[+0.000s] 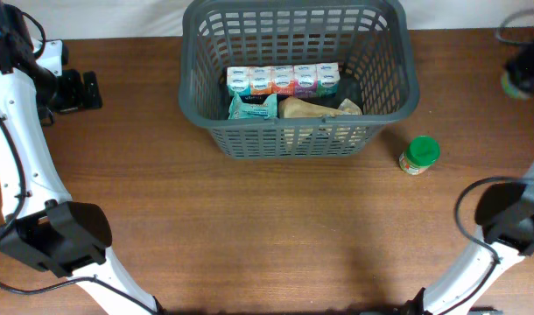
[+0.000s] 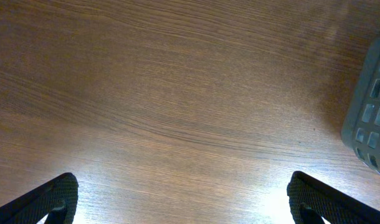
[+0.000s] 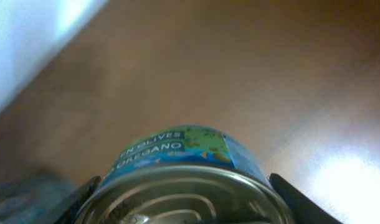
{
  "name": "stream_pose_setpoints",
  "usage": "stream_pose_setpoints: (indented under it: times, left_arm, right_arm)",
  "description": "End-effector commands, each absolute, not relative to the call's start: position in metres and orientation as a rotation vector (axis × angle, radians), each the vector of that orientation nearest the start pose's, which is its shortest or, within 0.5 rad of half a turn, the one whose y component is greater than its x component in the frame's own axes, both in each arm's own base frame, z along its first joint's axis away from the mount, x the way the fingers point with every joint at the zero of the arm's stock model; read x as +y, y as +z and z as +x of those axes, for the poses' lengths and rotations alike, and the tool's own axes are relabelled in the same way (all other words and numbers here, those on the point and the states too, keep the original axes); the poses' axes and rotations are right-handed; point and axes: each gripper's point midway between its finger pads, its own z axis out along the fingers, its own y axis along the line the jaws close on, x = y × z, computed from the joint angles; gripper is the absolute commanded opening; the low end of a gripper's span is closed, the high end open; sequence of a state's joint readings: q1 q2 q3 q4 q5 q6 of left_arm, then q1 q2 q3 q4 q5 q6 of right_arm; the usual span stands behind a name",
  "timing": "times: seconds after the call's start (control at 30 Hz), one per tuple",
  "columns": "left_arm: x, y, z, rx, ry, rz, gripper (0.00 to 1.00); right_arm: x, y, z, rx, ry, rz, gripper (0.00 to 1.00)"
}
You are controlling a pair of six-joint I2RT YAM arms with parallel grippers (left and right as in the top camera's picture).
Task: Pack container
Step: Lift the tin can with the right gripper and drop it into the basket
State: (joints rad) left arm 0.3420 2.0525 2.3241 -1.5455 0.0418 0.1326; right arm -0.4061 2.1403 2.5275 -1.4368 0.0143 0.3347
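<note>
The dark grey lattice basket (image 1: 298,131) stands at the back middle of the table. It holds a row of small cartons (image 1: 283,80), a teal packet (image 1: 251,107) and a tan packet (image 1: 312,108). My right gripper (image 3: 184,196) is shut on a tin can (image 3: 177,152) with a blue olives label. In the overhead view this gripper (image 1: 523,70) is at the far right, right of the basket. My left gripper (image 2: 180,199) is open and empty over bare wood, with the basket's corner (image 2: 372,118) to its right. In the overhead view it (image 1: 74,90) is at the far left.
A small jar with a green lid (image 1: 419,155) stands on the table just right of the basket's front corner. The wooden table (image 1: 249,227) ends at a white wall behind the basket. Both arm bases sit along the front edge, in from the corners.
</note>
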Motion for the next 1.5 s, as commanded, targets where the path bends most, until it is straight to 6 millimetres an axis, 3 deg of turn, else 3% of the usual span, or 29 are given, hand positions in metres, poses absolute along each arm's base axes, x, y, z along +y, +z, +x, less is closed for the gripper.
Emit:
stream_pose_setpoints:
  times: [0.0,0.03,0.1,0.13,0.23,0.4,0.5,0.8,0.87,0.93,1.0,1.07,1.17,1.27,1.37,1.47]
  left_arm:
    - [0.139,0.235,0.410,2.829,0.024,-0.312,0.99]
    - [0.139,0.235,0.410,2.829,0.024,-0.312,0.99]
    - [0.139,0.235,0.410,2.829,0.025,-0.312,0.99]
    - [0.139,0.235,0.410,2.829,0.024,-0.312,0.99]
    - [0.139,0.235,0.410,2.829,0.024,-0.312,0.99]
    - [0.139,0.235,0.410,2.829,0.024,-0.312,0.99]
    - [0.139,0.235,0.410,2.829,0.025,-0.312,0.99]
    - [0.139,0.235,0.410,2.829,0.024,-0.312,0.99]
    - [0.139,0.235,0.410,2.829,0.025,-0.312,0.99]
    - [0.139,0.235,0.410,2.829,0.025,-0.312,0.99]
    - [0.139,0.235,0.410,2.829,0.024,-0.312,0.99]
    - [0.139,0.235,0.410,2.829,0.024,-0.312,0.99]
    - [0.139,0.235,0.410,2.829,0.024,-0.312,0.99]
    - [0.139,0.235,0.410,2.829,0.024,-0.312,0.99]
    - [0.139,0.235,0.410,2.829,0.024,-0.312,0.99]
    - [0.139,0.235,0.410,2.829,0.024,-0.312,0.99]
  right_arm:
    - [-0.122,0.375,0.455,2.281,-0.010,0.568,0.04]
    - [-0.094,0.397,0.456,2.244,0.005,0.457,0.04]
    - [-0.047,0.419,0.457,2.201,0.048,0.309,0.04]
    - [0.006,0.425,0.458,2.203,0.080,0.118,0.04]
    - [0.059,0.410,0.462,2.243,0.109,-0.061,0.04]
    - [0.113,0.357,0.474,2.374,0.136,-0.190,0.04]
    - [0.127,0.317,0.484,2.463,0.125,-0.227,0.04]
    - [0.129,0.203,0.494,2.719,0.075,-0.250,0.04]
    - [0.129,0.174,0.493,2.768,0.067,-0.243,0.19]
    - [0.128,0.157,0.492,2.795,0.062,-0.241,0.51]
    - [0.128,0.148,0.491,2.807,0.058,-0.242,0.77]
    - [0.129,0.155,0.494,2.785,0.063,-0.241,0.87]
    - [0.127,0.190,0.503,2.700,0.080,-0.222,0.95]
    - [0.113,0.266,0.509,2.537,0.081,-0.169,0.97]
    - [0.065,0.340,0.499,2.383,-0.050,-0.035,0.97]
    - [0.006,0.382,0.480,2.287,-0.122,0.230,0.97]
